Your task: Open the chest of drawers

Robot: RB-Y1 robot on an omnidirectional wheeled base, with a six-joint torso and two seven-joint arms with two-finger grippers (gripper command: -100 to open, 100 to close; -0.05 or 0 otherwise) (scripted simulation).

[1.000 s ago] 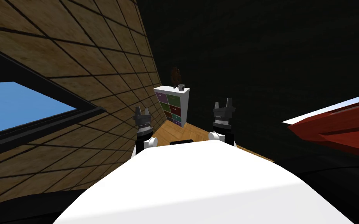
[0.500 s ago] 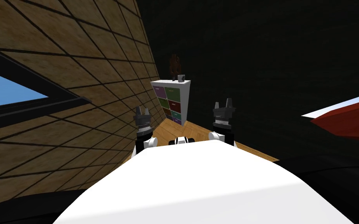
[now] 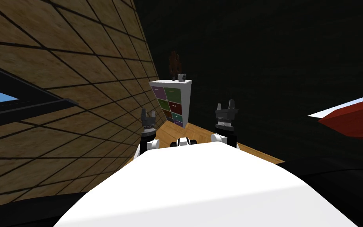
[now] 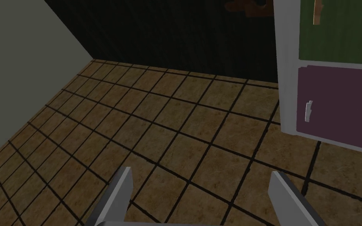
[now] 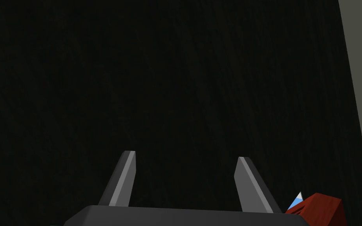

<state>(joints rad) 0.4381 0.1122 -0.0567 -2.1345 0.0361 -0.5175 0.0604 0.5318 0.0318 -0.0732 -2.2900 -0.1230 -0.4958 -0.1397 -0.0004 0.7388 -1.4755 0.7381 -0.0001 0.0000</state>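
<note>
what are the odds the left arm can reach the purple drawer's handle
Probably not yet. The chest of drawers stands well ahead across the floor, and the open left end effector points at the tiled wall beside the purple drawer's handle. Nothing blocks the way; it looks too far.

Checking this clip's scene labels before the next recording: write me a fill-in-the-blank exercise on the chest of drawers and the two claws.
1. The chest of drawers has a ____ frame.
2. The left claw and the right claw both stand ____.
3. In the left wrist view, next to the green drawer front is a ____ one with a pale handle.
Missing words: white; open; purple.
</note>
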